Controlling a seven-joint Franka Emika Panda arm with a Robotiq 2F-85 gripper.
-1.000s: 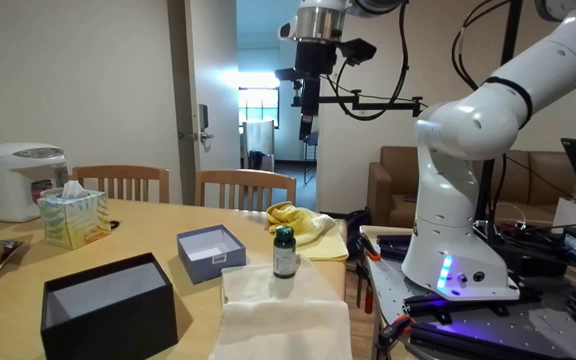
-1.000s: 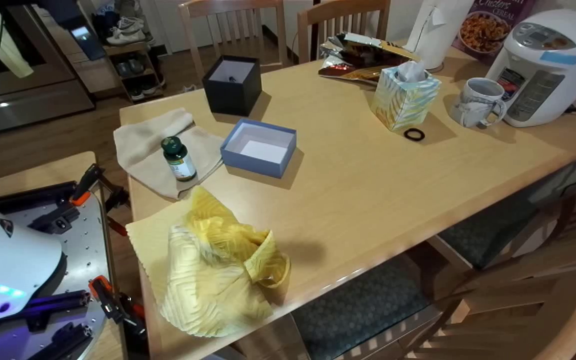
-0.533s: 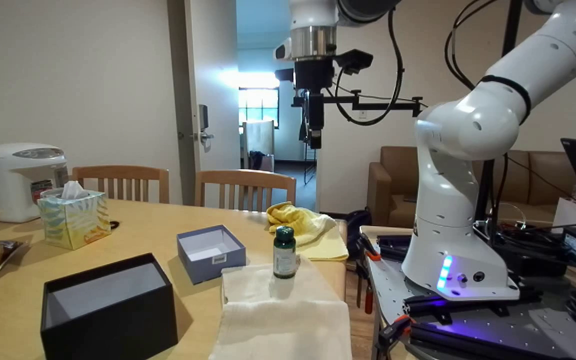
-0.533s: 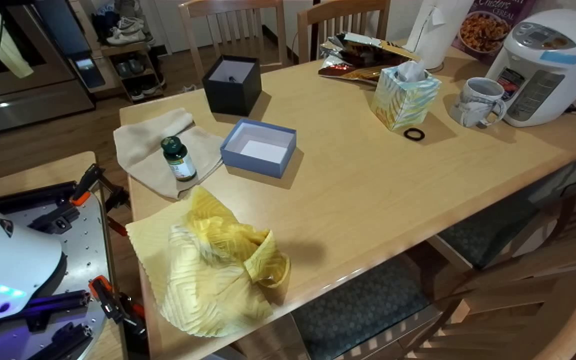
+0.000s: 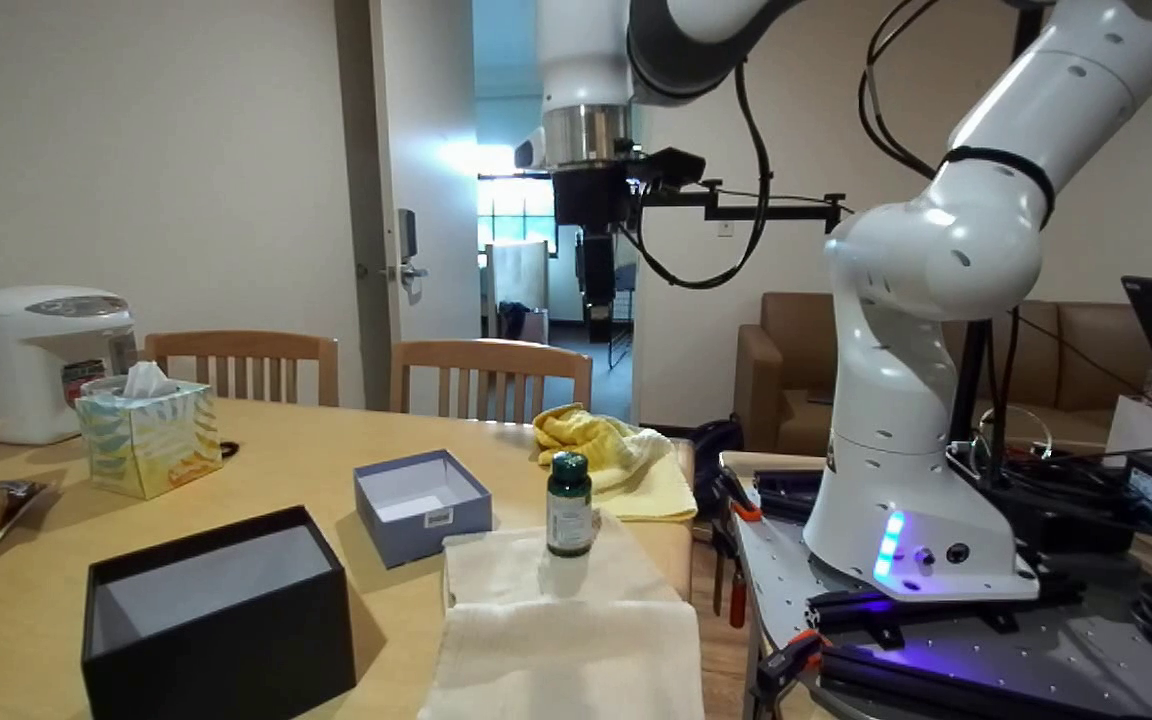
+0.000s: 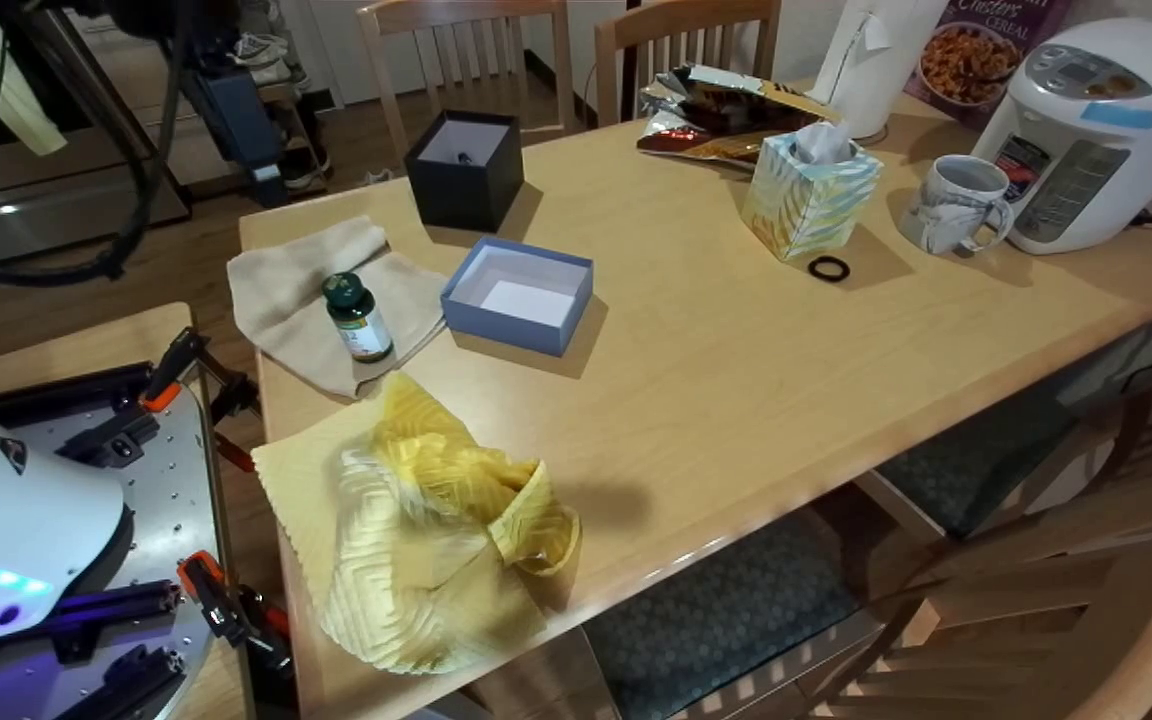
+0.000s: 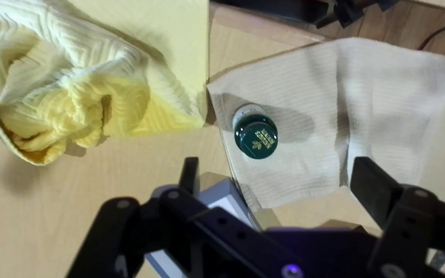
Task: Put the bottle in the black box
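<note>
The small dark green bottle point(image 5: 569, 515) stands upright on a beige cloth; it also shows in an exterior view point(image 6: 360, 325) and from above in the wrist view point(image 7: 256, 135). The large black box point(image 5: 226, 640) stands open at the top on the table, and also shows in an exterior view point(image 6: 471, 195). My gripper point(image 7: 276, 164) is open and empty, its fingers wide apart. It hangs high above the table, fingers down, well above the bottle point(image 5: 599, 325). In the wrist view the bottle lies ahead of the fingertips, not between them.
A smaller blue-grey open box point(image 5: 426, 530) stands between the bottle and the black box. A crumpled yellow cloth point(image 6: 446, 540) lies on the bottle's other side. A tissue box point(image 6: 808, 200), a mug point(image 6: 951, 205) and a white water heater point(image 6: 1101, 130) stand farther along the table.
My gripper has moved down. The bottle and boxes have not moved.
</note>
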